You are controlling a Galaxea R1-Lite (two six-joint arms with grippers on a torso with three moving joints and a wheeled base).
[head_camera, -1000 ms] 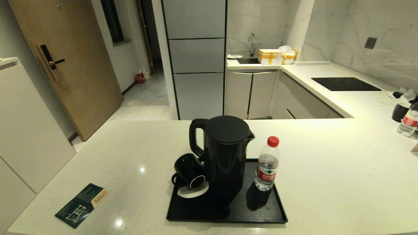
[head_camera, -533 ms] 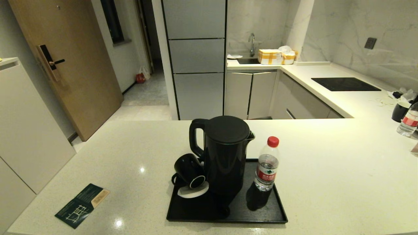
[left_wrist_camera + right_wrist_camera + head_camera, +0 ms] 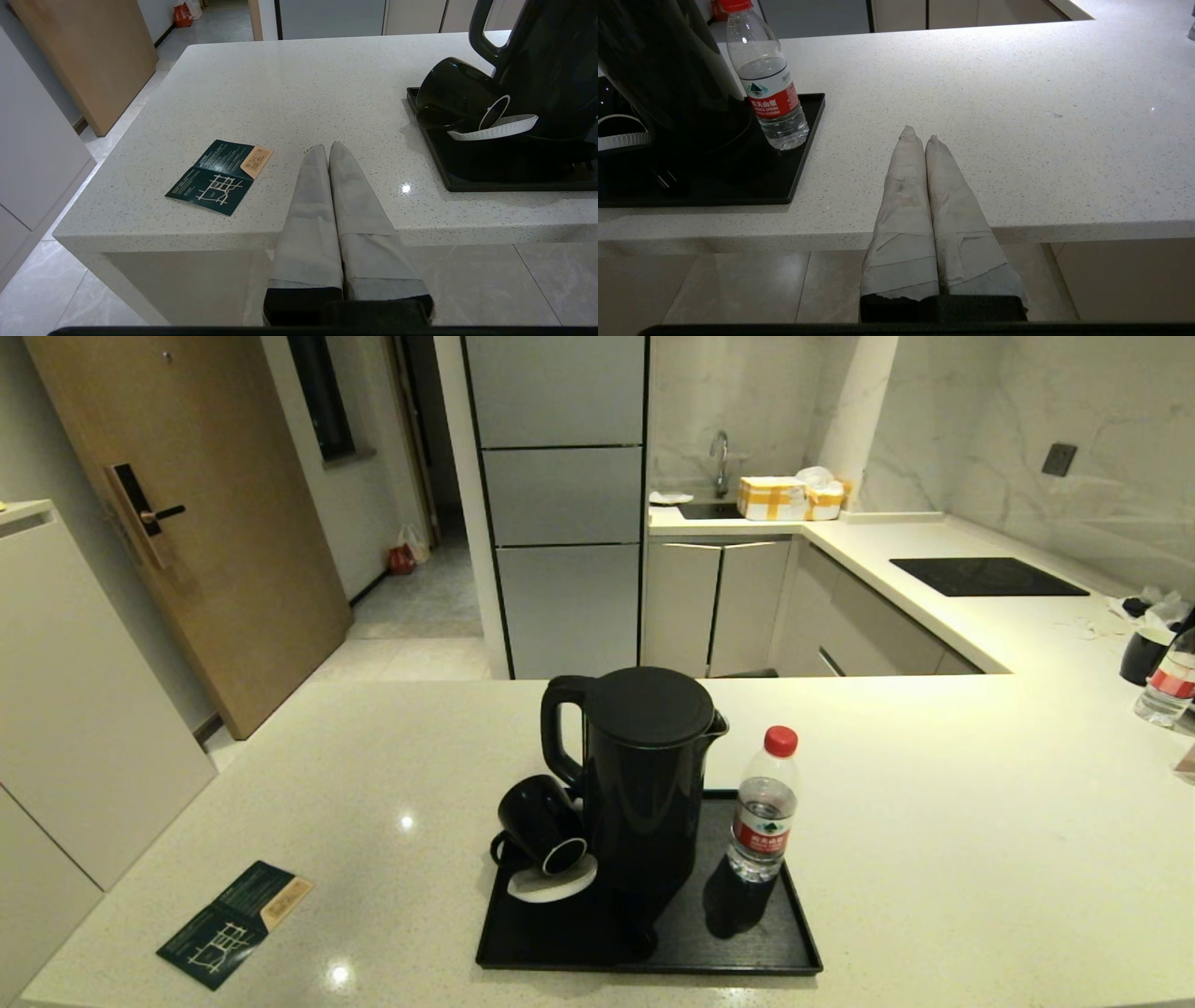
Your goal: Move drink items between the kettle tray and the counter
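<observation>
With both the left gripper point(image 3: 325, 148) and right gripper point(image 3: 919, 132) closed and empty, I judge the light, slippery bottle point(image 3: 765, 805) on the tray point(image 3: 794, 943) needs a mid-body grasp.

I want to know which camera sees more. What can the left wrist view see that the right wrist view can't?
Only the left wrist view shows the green leaflet on the counter and the left gripper with its fingers shut.

Only the right wrist view shows the water bottle standing on the tray, and the right gripper, fingers shut too.

Both show the black cup and the white saucer, though the right one only partly, the black kettle, the tray and the counter.
</observation>
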